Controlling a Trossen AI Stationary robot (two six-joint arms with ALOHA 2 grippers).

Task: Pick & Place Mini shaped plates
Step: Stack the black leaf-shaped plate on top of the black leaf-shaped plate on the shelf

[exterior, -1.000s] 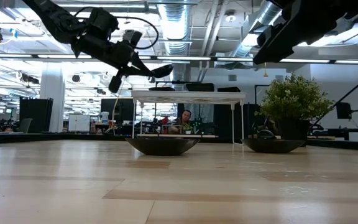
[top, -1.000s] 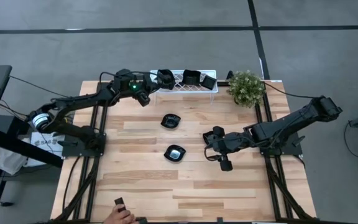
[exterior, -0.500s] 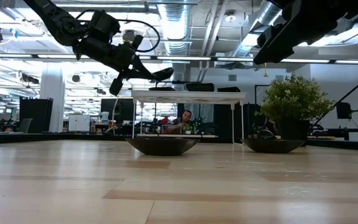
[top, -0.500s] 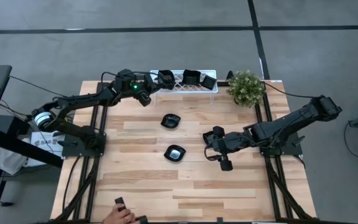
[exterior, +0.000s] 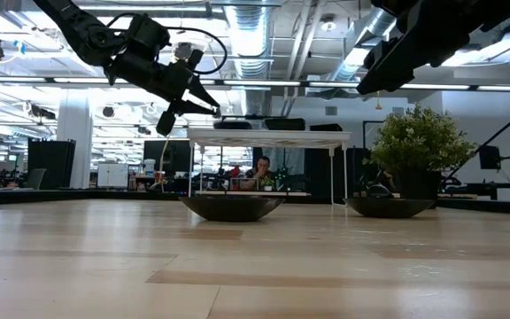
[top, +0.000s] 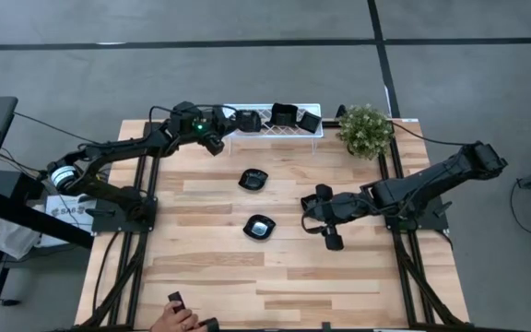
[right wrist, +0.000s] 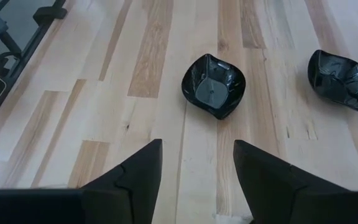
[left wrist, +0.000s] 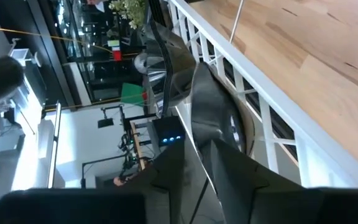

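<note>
Left end effector sits at the far-left end of the white lattice rack, raised above the table. In the left wrist view we see its fingers around a glossy black mini plate at the rack edge; we cannot tell if it is still pinched or already let go.

On the rack, we count a black plate at the left, a squarish one in the middle and a smaller one at the right.

Three mini plates lie on the table, well apart from the rack: a lobed dish farther back, a squarish dish with a pale centre nearer the front, and one partly under the right end effector.

Right end effector hangs above the table just right of the squarish dish, fingers part open and empty, the lobed and squarish dishes ahead of it in the right wrist view.

Potted plant stands at the far right corner beside the rack.

A person's hand holding a small dark item shows at the front edge.
</note>
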